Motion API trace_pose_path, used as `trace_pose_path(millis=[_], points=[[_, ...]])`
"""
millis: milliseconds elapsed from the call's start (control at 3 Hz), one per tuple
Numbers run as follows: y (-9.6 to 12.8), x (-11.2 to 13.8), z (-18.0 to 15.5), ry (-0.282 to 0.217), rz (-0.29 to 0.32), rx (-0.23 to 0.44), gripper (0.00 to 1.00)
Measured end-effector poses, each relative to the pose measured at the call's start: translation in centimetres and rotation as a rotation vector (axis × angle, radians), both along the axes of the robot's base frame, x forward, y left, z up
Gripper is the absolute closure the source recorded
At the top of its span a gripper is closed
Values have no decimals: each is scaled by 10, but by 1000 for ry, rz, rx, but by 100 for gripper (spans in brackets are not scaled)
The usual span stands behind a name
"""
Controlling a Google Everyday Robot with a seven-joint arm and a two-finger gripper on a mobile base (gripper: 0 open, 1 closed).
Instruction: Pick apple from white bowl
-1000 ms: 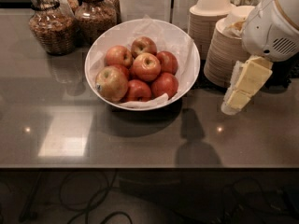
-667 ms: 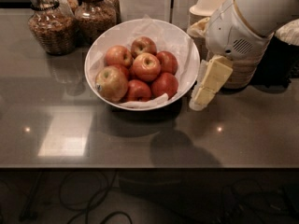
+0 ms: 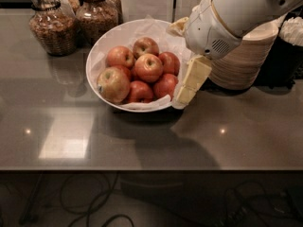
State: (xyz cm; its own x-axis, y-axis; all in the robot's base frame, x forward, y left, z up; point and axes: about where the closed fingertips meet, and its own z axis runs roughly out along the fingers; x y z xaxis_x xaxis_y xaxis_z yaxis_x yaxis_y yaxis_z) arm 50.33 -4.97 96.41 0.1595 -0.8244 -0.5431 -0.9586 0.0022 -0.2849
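Observation:
The apple [image 3: 113, 84], the biggest and palest, yellow-green with a reddish blush, lies at the front left of the white bowl [image 3: 124, 32] among several smaller red apples. The bowl is lined with crumpled white paper and stands on the dark counter. My gripper [image 3: 176, 64] hangs at the bowl's right rim, to the right of the apples and touching none of them. It is open and empty. One pale yellow finger [image 3: 190, 81] reaches down outside the front right rim; the other shows at the back right rim. The white arm comes in from the upper right.
Two glass jars [image 3: 51, 26] with brown contents stand behind the bowl at the left. A stack of beige disposable bowls [image 3: 246, 56] sits just right of the arm, with a dark container [image 3: 289, 51] beyond. The counter's front edge [image 3: 151, 170] runs below.
My arm and gripper have moved left, from in front of the stacked beige bowls to the white bowl's right rim. The apples and bowl have not moved.

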Motion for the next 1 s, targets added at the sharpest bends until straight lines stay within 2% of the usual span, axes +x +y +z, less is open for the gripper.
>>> trace_pose_path(millis=[333,667,1000], points=[[17,0,-2,0,46,24,0],[59,-4,-10,27,182,61,8],[87,-7,-21,60,276,83,13]])
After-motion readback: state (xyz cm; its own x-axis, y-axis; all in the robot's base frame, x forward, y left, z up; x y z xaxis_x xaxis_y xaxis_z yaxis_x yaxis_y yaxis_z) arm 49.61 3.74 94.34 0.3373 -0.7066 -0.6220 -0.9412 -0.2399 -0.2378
